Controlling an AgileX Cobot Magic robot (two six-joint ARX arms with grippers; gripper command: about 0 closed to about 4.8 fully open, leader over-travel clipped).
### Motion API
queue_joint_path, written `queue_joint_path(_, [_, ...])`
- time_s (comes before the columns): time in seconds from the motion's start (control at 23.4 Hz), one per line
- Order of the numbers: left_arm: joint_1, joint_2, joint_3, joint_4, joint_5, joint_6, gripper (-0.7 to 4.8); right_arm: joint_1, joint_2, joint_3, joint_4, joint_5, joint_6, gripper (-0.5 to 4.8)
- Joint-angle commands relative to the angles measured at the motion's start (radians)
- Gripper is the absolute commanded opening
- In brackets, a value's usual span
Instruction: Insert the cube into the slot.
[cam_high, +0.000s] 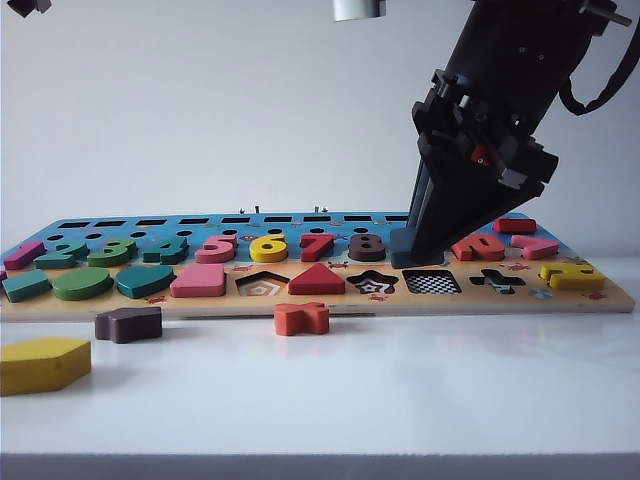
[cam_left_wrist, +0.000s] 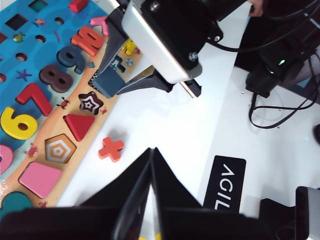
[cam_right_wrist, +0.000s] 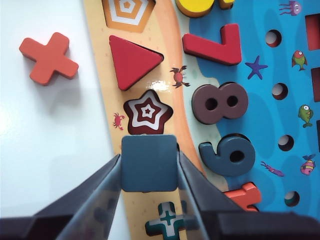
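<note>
The puzzle board (cam_high: 600, 298) carries wooden number pieces: a green 3 (cam_high: 112, 251), teal 4 (cam_high: 166, 249), pink 5 (cam_high: 217, 247), yellow 6 (cam_high: 268, 247), red 7 (cam_high: 317, 246), brown 8 (cam_high: 366, 246). A blue 9 (cam_right_wrist: 227, 154) sits beside the 8. A black plate (cam_left_wrist: 225, 182) on the table reads "AGIL", cut off.

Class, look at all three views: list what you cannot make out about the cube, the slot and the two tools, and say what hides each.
- Slot: hidden in the right wrist view by the cube held in the right tool.
- Whether the cube touches the board: unclear; the exterior view shows it partly hidden by the right tool.
- Left tool: tips meet, body cut off by the left wrist view's edge; absent from the exterior view.
</note>
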Motion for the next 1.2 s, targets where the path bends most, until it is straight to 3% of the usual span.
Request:
queue_joint_path(0.04, [0.000, -0.003, 0.005, 0.013, 0.022, 0.003, 0.17, -0.002, -0.001, 0.005, -0.005, 0.014, -0.055, -0.06])
queue_joint_path(0.39, [0.000, -0.003, 0.005, 0.012, 0.013, -0.003, 0.17, -0.035, -0.001, 0.005, -0.013, 0.000, -0.091, -0.06])
queue_joint_path(0.9, [0.000, -0.003, 0.005, 0.012, 0.013, -0.003, 0.17, -0.089, 0.007, 0.002, 0.029, -0.164, -0.167, -0.08])
queue_joint_path(1.2, [0.000, -0.003, 0.005, 0.013, 0.013, -0.003, 0.17, -0.111, 0.027, 0.001, 0.026, -0.172, -0.186, -0.08])
